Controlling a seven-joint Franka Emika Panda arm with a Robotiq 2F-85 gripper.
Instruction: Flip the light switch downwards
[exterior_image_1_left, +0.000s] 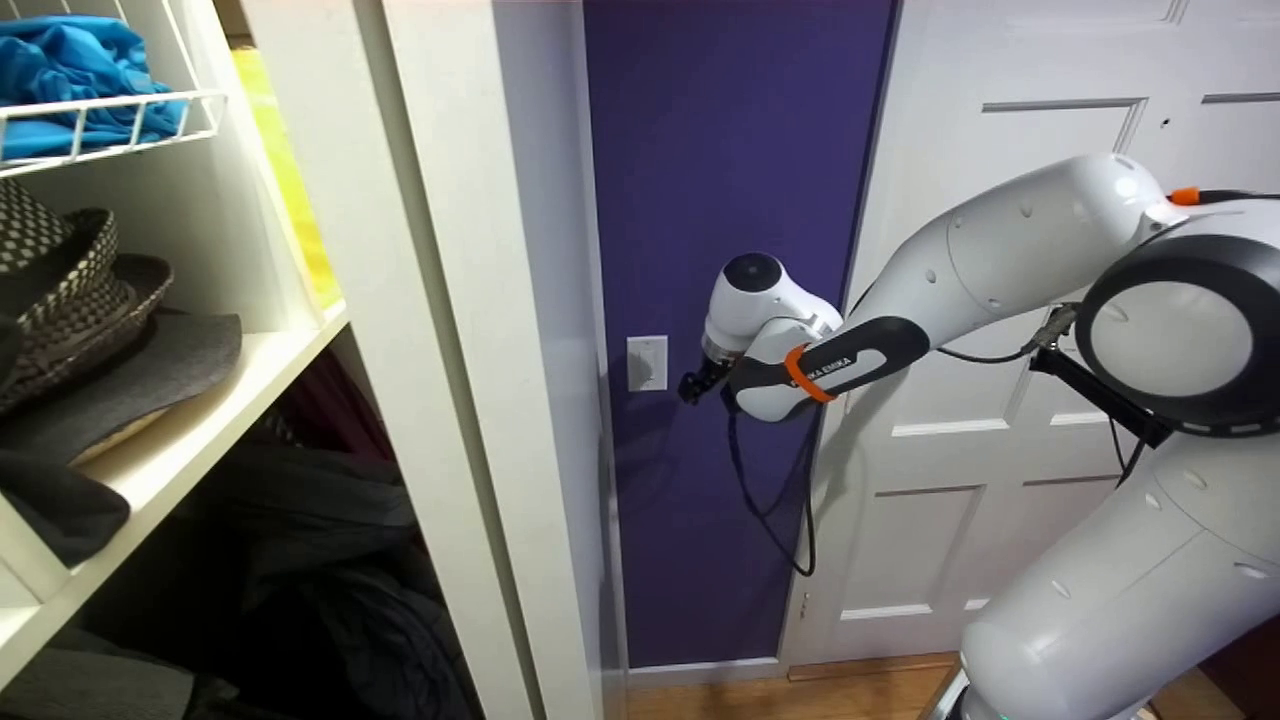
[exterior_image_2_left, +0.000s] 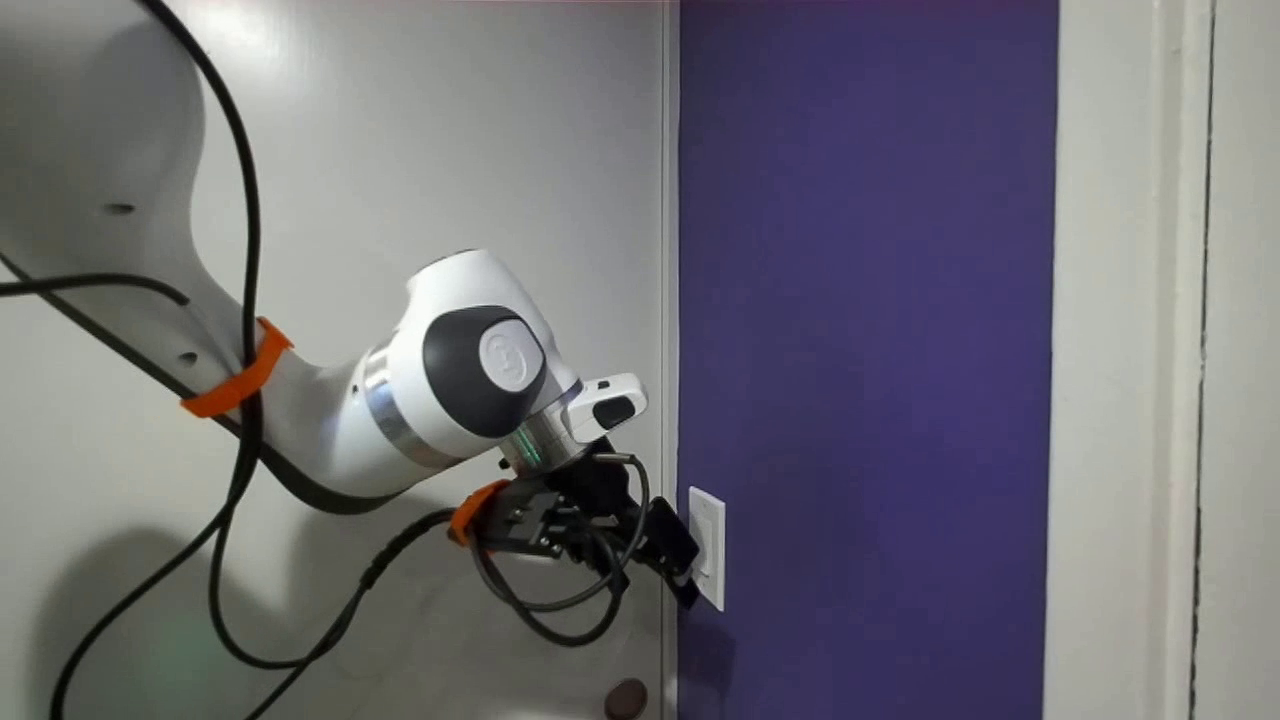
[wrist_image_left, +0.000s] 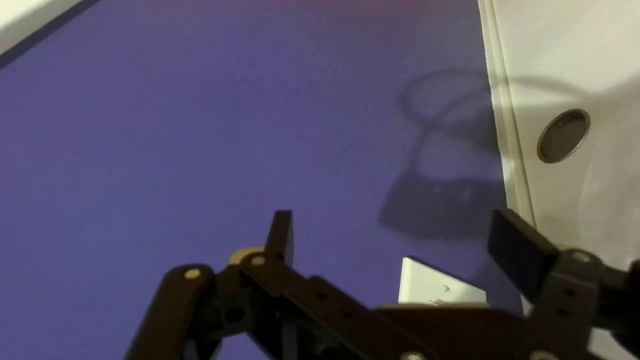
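Observation:
The light switch is a small white upright plate on the purple wall. It shows in both exterior views (exterior_image_1_left: 647, 363) (exterior_image_2_left: 713, 548). In the wrist view, only its end (wrist_image_left: 437, 287) shows between the fingers, with the rest hidden behind the gripper body. My black gripper (wrist_image_left: 392, 220) is open, with its two fingers wide apart and nothing between them. In an exterior view, the gripper (exterior_image_2_left: 686, 565) overlaps the plate's left edge; I cannot tell if it touches. In an exterior view, the gripper (exterior_image_1_left: 700, 384) is just right of the plate. The toggle's position cannot be made out.
A white side wall (exterior_image_2_left: 560, 160) meets the purple wall (exterior_image_2_left: 860, 300) close beside the switch. A white panelled door (exterior_image_1_left: 960, 540) stands behind the arm. Shelves (exterior_image_1_left: 190, 410) with hats and cloth are on the far side. A loose black cable (exterior_image_2_left: 570, 640) hangs by the gripper.

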